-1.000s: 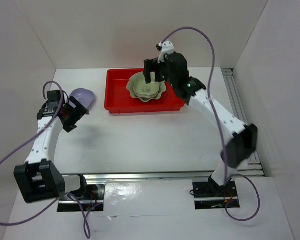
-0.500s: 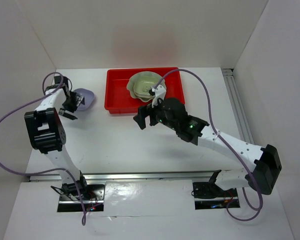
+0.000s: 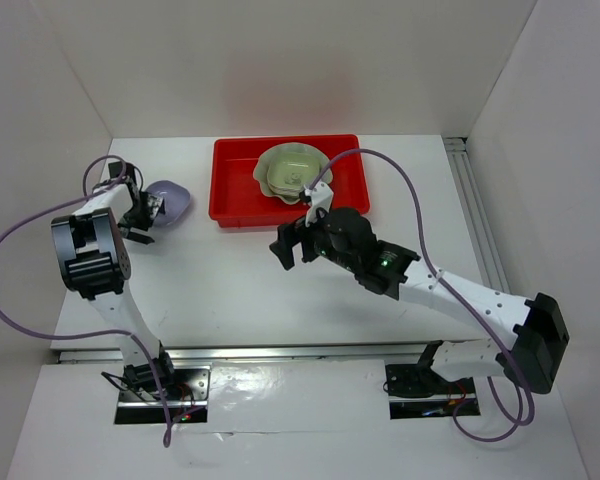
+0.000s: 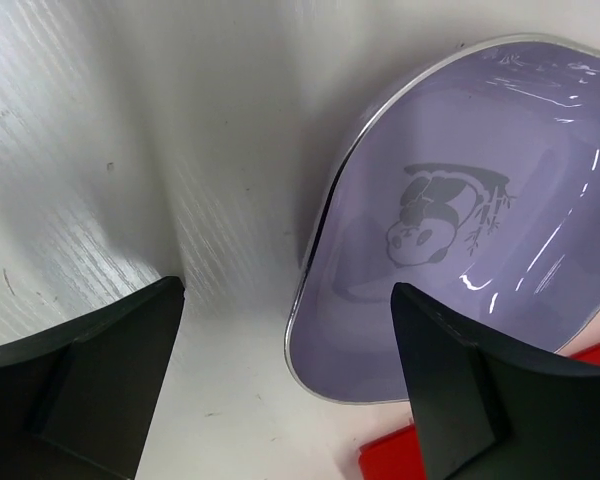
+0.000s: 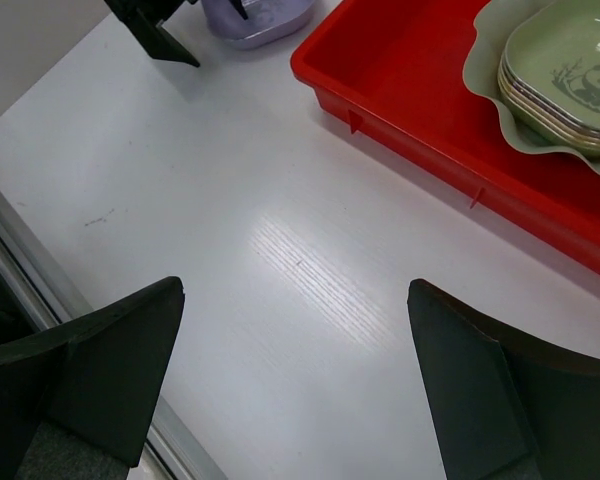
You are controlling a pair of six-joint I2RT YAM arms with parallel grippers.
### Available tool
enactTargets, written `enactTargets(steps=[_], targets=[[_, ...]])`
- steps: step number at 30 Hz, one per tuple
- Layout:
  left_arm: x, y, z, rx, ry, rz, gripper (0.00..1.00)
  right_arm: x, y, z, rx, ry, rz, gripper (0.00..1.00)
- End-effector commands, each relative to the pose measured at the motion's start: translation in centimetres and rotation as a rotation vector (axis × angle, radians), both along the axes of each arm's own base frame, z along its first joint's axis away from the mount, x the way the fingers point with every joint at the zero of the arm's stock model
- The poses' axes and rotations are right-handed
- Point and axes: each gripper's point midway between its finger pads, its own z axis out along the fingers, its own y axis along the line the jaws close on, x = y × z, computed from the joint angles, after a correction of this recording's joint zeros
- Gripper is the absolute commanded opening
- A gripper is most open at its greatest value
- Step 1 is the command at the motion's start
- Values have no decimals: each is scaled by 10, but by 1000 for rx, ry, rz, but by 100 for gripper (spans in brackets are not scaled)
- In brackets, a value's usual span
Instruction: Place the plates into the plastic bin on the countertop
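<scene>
- Flat white countertop (image 3: 280, 300) carries a shallow rectangular bright red plastic bin (image 3: 235, 190) at its 12 o'clock
- Large pale green scallop-edged dish (image 3: 263, 170) sits mid-bin, with a stack of small rounded-square green dishes (image 3: 295, 172) inside it
- Small lavender panda-print dish (image 4: 460, 250) rests on the countertop at the bin's 9 o'clock
- Left gripper (image 4: 285, 300), fingers spread, straddles the lavender rim
- Right gripper (image 5: 295, 290), fingers spread, hovers at the bin's 6 o'clock

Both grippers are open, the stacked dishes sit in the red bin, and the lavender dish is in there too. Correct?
Not quite. The lavender dish lies on the countertop left of the red bin, not in it; the top external view shows this. The left gripper and right gripper are open, and the stacked dishes sit in the bin.
</scene>
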Motion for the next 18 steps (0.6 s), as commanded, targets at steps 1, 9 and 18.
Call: enactTargets(steps=[1,9,18], targets=[[0,8,0,27,-6,9,97,6,6,9,15,-34,-15,100],[-4,9,-28,-5,153,-12,84,1,12,11,46,-29,7,100],[-21,6,-35,-20,231,0,0,-1,-1,26,59,-55,-36,100]])
